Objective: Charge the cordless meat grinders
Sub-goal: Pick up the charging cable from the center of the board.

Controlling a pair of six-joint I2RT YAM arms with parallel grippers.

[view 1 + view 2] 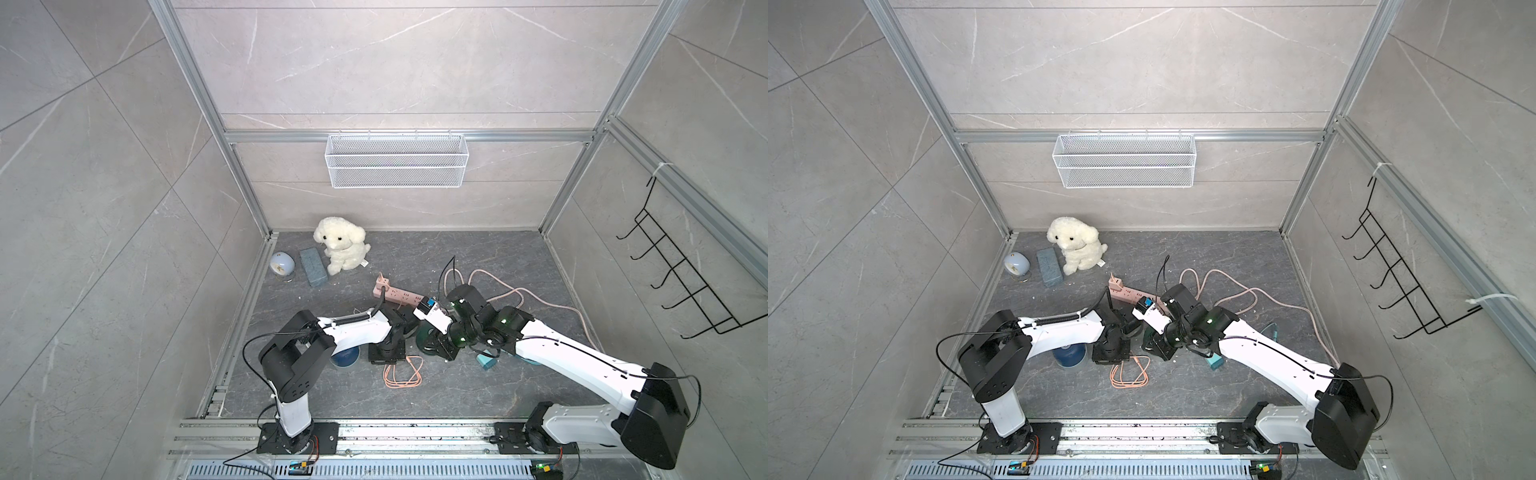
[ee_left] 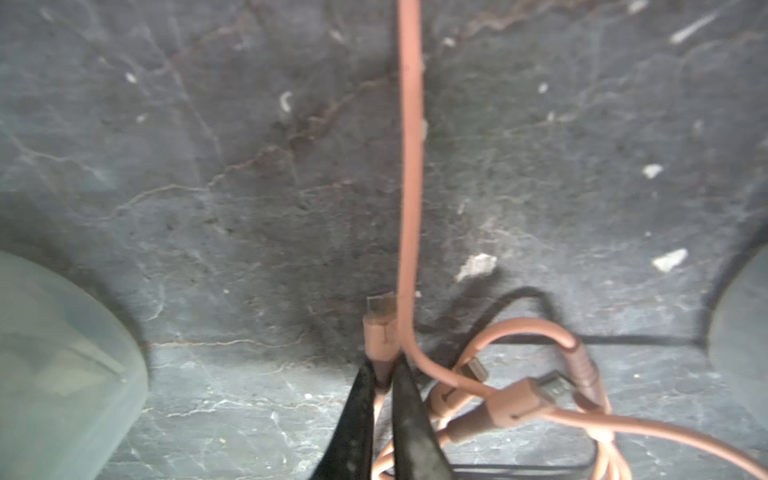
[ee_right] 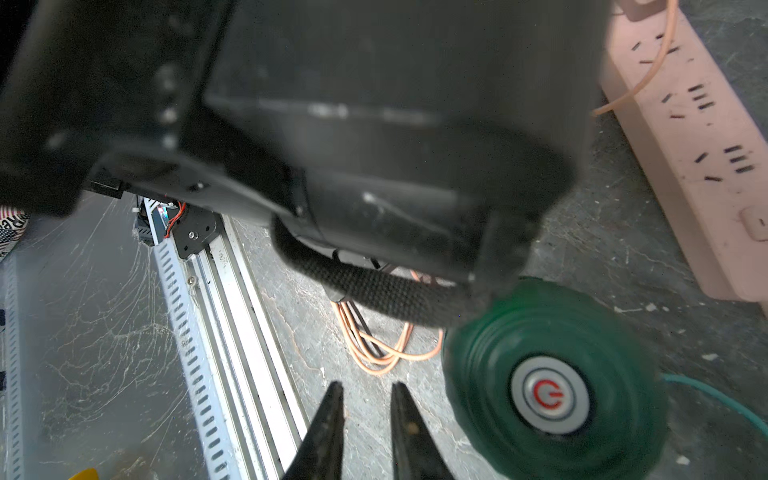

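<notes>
- The left gripper (image 2: 380, 374) is clamped tight on the small plug (image 2: 376, 328) of a thin salmon-pink rubber cable (image 2: 409, 166).
- The right gripper (image 3: 365, 386) is narrowly parted, with nothing between its tips.
- The dark green ribbed dome grinder (image 3: 552, 395) sits just beside the right gripper. In a top view the dark green ribbed dome grinder (image 1: 424, 337) lies below centre.
- The dark navy dome grinder (image 1: 345, 358) lies lower left of centre, half under the left arm.
- A long pink plastic power strip (image 1: 399, 296) lies farther back.

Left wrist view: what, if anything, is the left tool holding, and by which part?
The left tool pinches the pink cable's plug by its sleeve, just behind the metal tip. The right tool holds nothing.
</notes>
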